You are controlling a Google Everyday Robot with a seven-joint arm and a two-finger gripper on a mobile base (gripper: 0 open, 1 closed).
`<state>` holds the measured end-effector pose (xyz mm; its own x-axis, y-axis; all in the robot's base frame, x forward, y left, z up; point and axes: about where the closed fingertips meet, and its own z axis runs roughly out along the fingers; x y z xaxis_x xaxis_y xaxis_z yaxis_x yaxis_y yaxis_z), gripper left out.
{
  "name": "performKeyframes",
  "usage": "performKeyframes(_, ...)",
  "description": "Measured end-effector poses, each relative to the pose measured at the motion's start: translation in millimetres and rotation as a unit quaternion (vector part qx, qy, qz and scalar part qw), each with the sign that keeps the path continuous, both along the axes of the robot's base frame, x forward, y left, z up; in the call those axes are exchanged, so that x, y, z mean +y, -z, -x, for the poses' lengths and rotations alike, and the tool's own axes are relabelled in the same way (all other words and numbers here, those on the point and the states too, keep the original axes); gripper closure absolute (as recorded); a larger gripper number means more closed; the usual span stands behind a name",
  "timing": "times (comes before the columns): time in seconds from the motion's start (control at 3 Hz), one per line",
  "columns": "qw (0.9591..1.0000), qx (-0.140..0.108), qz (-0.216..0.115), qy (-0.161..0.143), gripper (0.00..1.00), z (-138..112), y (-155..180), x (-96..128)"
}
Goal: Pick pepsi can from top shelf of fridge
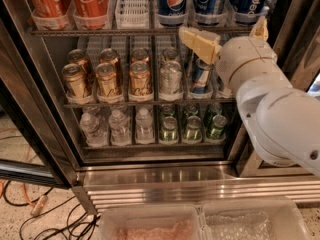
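Note:
Three dark blue pepsi cans (172, 1) (207, 1) (250, 1) stand upright at the right of the top shelf (100, 31), a grey wire rack in the open fridge (160, 176). Red Coca-Cola cans (92, 1) stand at its left, and an empty white lane tray (132, 4) sits between the two groups. My gripper (221, 29) is on a white arm coming in from the right. It is open and empty, just below the shelf's front edge, under the middle and right pepsi cans. One cream finger (200, 41) points left, the other (259, 29) points up.
The middle rack holds short gold cans (107, 79), a silver can (171, 79) and slim blue-and-silver cans (201, 76). The bottom rack holds water bottles (120, 126) and green cans (192, 126). Clear plastic tubs (150, 224) sit below the ribbed base. Cables (30, 209) lie on the floor at left.

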<state>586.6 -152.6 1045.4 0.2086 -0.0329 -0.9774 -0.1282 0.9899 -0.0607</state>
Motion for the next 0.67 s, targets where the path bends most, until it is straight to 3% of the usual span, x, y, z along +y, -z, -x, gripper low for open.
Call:
performKeyframes(0.33,0.9996,-0.018,0.009,0.019,0.05,-2.0,-3.2,-4.5)
performKeyframes(0.67,0.9987,-0.030,0.014,0.038,0.19,-3.3,-6.2,-11.2)
